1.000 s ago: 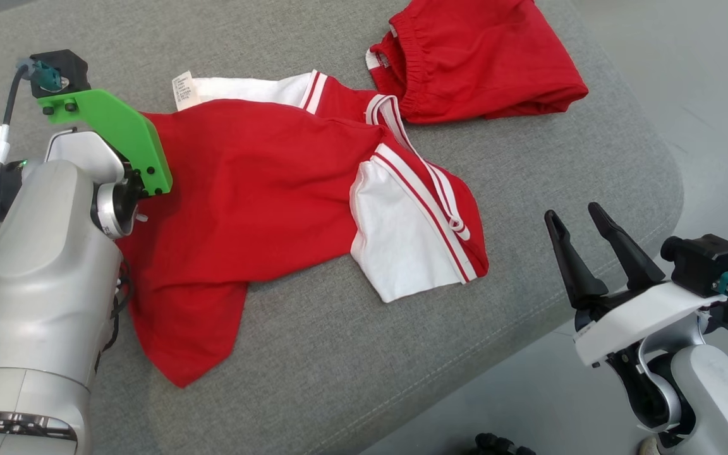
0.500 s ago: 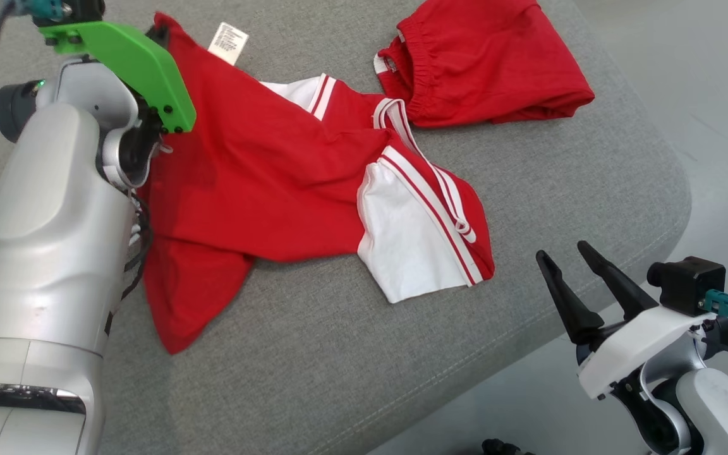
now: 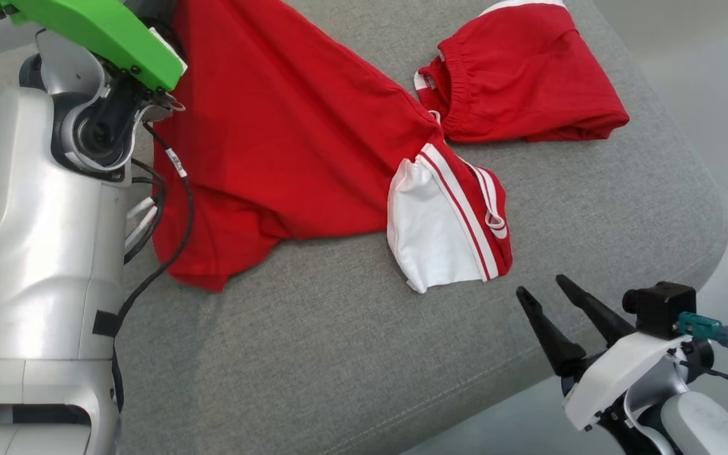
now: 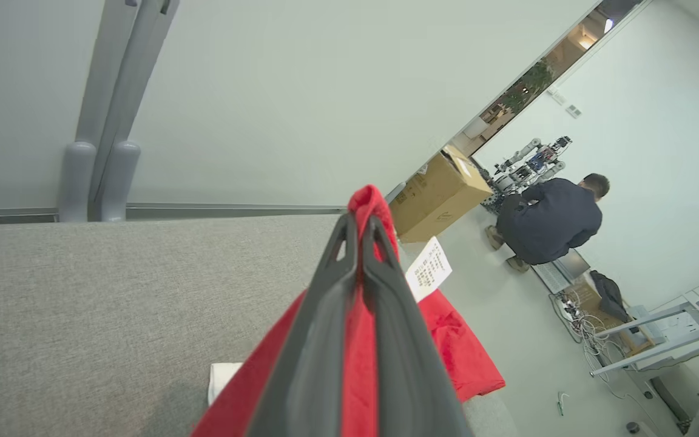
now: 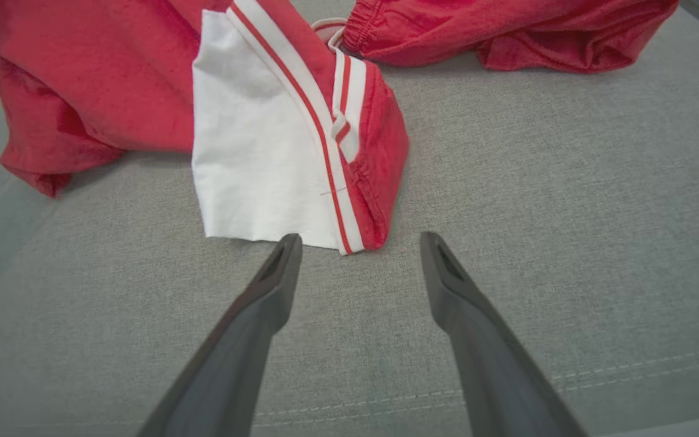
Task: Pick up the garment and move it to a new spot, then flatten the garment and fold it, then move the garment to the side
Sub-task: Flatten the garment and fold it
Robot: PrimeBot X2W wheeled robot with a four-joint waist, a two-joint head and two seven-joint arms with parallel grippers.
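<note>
- Left gripper [image 4: 360,220]: fingers pressed together, clamped on a bunch of red cloth of the garment [image 3: 288,126]. A fold of red pokes out past the tips in the left wrist view.
- Garment is a red tee with a white sleeve [image 3: 430,243] edged in red and white stripes.
- One end of the garment is held up off the grey cushion [image 3: 339,354], at the top left of the head view beside the green bracket [image 3: 95,28].
- The rest slopes down to the cushion; the lower red edge and the white sleeve lie on it, about mid-cushion.
- A white care label [image 4: 428,270] hangs off the raised cloth, just beside the left fingers.
- Right gripper [image 3: 539,284]: fingers apart, nothing between them. It sits at the cushion's near right edge with its tips pointing at the white sleeve, near it but not touching.
- Red shorts [image 3: 522,88] lie bunched on the far right of the cushion, elastic waistband towards the garment. They are just beside its striped edge; cannot tell if they touch.
- Left arm [image 3: 42,240]: silver forearm at the left of the head view, with black cables hanging in front of the garment's left edge.
- Left wrist view background: a person [image 4: 547,221] in a dark top crouches on the floor, back turned, near a cardboard box [image 4: 440,194], well apart from the cushion.
</note>
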